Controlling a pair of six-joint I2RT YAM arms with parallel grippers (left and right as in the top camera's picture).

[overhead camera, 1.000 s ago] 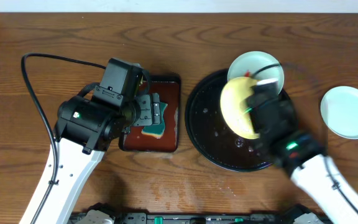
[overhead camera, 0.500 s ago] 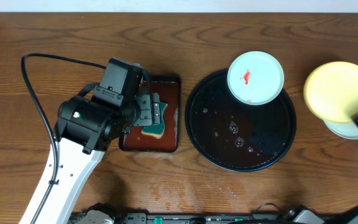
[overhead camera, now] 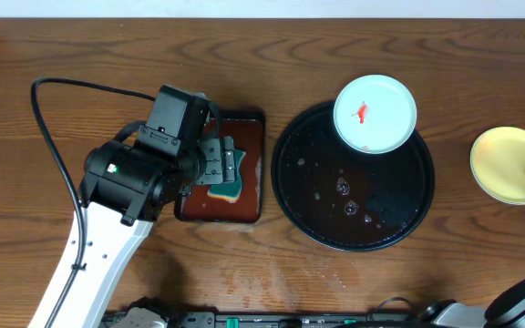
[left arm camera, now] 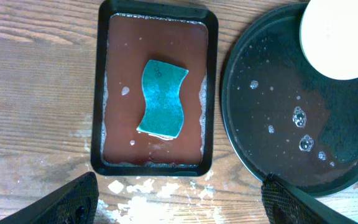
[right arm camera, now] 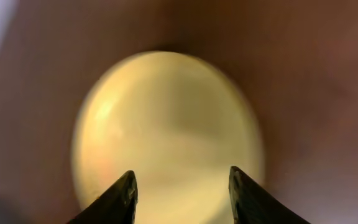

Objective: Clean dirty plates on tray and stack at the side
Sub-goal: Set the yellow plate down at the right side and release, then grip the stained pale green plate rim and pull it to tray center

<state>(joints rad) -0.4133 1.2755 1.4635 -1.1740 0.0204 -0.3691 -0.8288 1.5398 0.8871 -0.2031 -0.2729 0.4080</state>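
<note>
You are at the end of a stacking step, by my reading. The yellow plate (overhead camera: 510, 165) lies on the table (overhead camera: 481, 55), well clear of the black tray (overhead camera: 317, 200) and just ahead of your right tool (right arm camera: 182, 173). That tool is released: its jaws are spread with nothing between them, and the plate is a blur beyond their tips, untouched as far as the wrist view shows. Another plate sits under the yellow one.

Your left tool (left arm camera: 179, 180) hangs spread wide and empty above the sponge (left arm camera: 161, 98), which lies in the small brown tray (left arm camera: 102, 93) directly below it. To that tool's right, the white plate (overhead camera: 375, 112) with a red smear rests on the far rim of the black tray. That plate looks to be next. Keep the left tool still above the sponge, bring the right tool over to steady or lift the smeared plate, and mind the wet tray.
</note>
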